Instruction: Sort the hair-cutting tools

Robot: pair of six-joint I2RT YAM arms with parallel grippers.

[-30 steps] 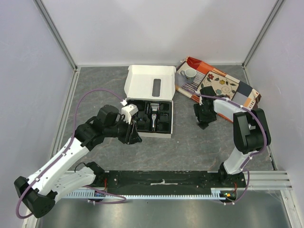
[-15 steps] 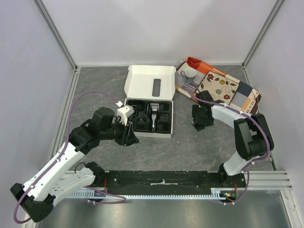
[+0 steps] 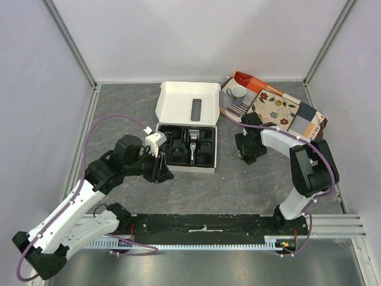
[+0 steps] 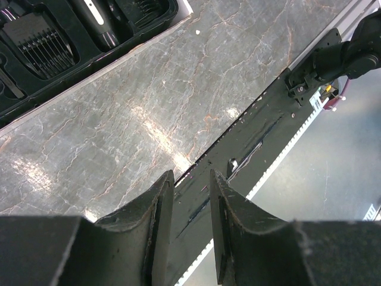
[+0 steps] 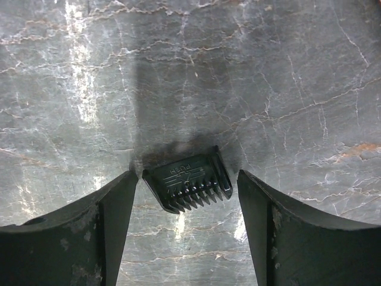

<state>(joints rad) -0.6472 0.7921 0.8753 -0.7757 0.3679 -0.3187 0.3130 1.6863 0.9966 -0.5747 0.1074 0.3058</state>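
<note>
A small black comb attachment [image 5: 187,179] lies flat on the grey table, teeth toward the camera. My right gripper [image 5: 186,186] hangs open over it with one finger on each side; its left corner almost meets the left finger. In the top view the right gripper [image 3: 246,149] hides it. The black-and-silver clipper [image 3: 193,146] rests in the black tray [image 3: 205,159] of the white box, with more comb attachments [image 4: 40,39] in slots beside it. My left gripper [image 3: 161,170] hovers left of the box, its fingers [image 4: 162,196] narrowly apart with nothing between them.
The box's white lid [image 3: 187,102] stands open behind the tray. At the back right lie patterned cloths [image 3: 286,110] and a grey mug [image 3: 237,92]. A black rail [image 3: 202,225] runs along the near edge, also seen past the left fingers.
The right gripper has shifted left over the comb attachment and its jaws have widened. The left gripper has drawn back a little from the box.
</note>
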